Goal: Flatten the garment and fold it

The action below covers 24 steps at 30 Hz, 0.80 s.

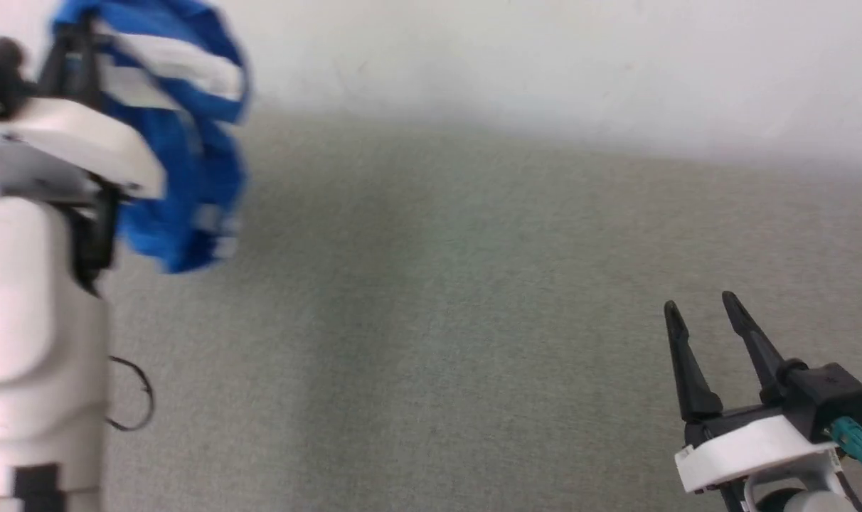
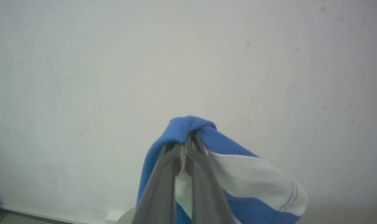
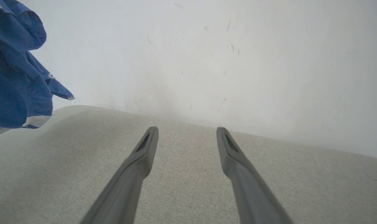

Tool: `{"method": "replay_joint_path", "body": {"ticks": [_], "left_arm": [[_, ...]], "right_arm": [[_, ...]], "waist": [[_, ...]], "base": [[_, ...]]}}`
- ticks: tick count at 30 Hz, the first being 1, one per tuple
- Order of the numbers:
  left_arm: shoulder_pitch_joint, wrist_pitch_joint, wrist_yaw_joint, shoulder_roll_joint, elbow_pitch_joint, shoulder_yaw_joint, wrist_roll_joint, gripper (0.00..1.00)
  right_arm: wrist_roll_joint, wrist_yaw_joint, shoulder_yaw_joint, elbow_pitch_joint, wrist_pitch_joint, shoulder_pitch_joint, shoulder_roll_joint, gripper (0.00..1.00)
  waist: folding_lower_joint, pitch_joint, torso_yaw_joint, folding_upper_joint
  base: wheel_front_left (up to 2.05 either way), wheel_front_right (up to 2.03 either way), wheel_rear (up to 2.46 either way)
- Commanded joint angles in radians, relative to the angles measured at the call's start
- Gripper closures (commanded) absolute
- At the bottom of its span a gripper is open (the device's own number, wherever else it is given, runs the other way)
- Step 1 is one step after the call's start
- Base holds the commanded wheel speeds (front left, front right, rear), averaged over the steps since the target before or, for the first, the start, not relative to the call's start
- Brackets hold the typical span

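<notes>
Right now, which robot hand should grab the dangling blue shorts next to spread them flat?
Probably the right hand: it is open and empty above the grey surface. The left hand is shut on the shorts, holding them bunched up in the air.

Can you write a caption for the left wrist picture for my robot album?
The left pincer pinches the bunched-up blue shorts, white band showing, in front of a pale wall.

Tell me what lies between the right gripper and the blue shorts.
Just bare grey surface, as the head view shows, from the right gripper to the shorts.
</notes>
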Motion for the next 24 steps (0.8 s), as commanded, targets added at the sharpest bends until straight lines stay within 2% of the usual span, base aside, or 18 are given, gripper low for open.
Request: {"method": "replay_joint_path", "body": {"ticks": [1, 9, 14, 18, 22, 24], "left_arm": [[0.026, -0.001, 0.007, -0.020, -0.025, -0.016, -0.001, 1.00], [0.149, 0.014, -0.005, -0.189, -0.262, -0.151, -0.036, 1.00], [0.276, 0.011, 0.005, -0.248, -0.366, -0.212, -0.063, 1.00], [0.468, 0.023, 0.046, -0.264, -0.357, -0.231, -0.091, 1.00], [0.662, 0.018, 0.102, -0.260, -0.261, -0.229, -0.089, 1.00], [0.720, 0.001, 0.098, -0.261, -0.211, -0.242, -0.092, 1.00]], "right_arm": [[-0.008, -0.001, -0.001, -0.008, 0.004, 0.012, 0.003, 0.00], [0.011, -0.001, 0.005, -0.023, 0.031, 0.043, 0.004, 0.00], [0.017, -0.001, 0.001, -0.025, 0.040, 0.067, 0.004, 0.00], [0.022, -0.001, 0.006, -0.024, 0.045, 0.085, 0.004, 0.00], [0.025, -0.001, 0.006, -0.022, 0.043, 0.091, 0.004, 0.00], [0.027, -0.001, 0.003, -0.024, 0.044, 0.097, 0.004, 0.00]], "waist": [[0.0003, -0.057, -0.067, -0.0001], [0.0003, -0.104, -0.228, -0.0001], [0.0003, -0.109, -0.312, -0.0001], [0.0003, -0.109, -0.357, -0.0001], [0.0003, -0.101, -0.369, -0.0001], [0.0003, -0.099, -0.362, -0.0001]], "base": [[0.00, 0.00, 0.00], [0.00, 0.00, 0.00], [0.00, 0.00, 0.00], [0.00, 0.00, 0.00], [0.00, 0.00, 0.00], [0.00, 0.00, 0.00]]}}
